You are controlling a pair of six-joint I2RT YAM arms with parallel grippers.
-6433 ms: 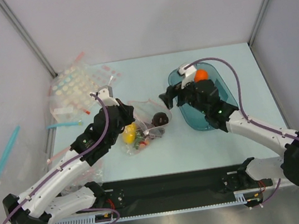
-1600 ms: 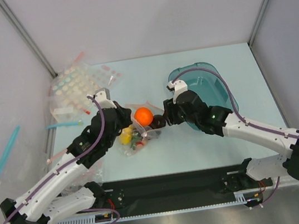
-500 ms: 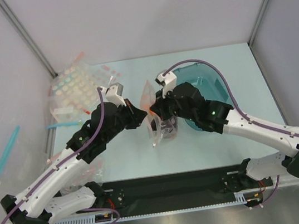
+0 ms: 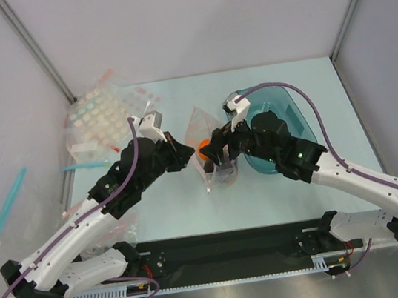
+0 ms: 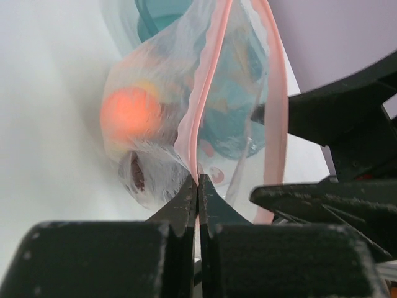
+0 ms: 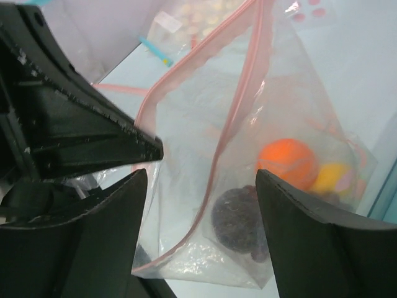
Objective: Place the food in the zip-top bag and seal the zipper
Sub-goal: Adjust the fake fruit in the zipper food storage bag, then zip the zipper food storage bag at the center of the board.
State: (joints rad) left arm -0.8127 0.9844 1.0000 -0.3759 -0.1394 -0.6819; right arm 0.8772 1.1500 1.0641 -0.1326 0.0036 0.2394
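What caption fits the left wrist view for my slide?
Left gripper pinches the zipper of the zip-top bag holding the orange.

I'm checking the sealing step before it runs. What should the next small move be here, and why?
Probably close the right gripper on the zipper, next to the pinch of the left gripper. The orange and other fruit sit inside the zip-top bag, the left is shut on the strip, the right's jaws stand open, and the two strips gape apart.
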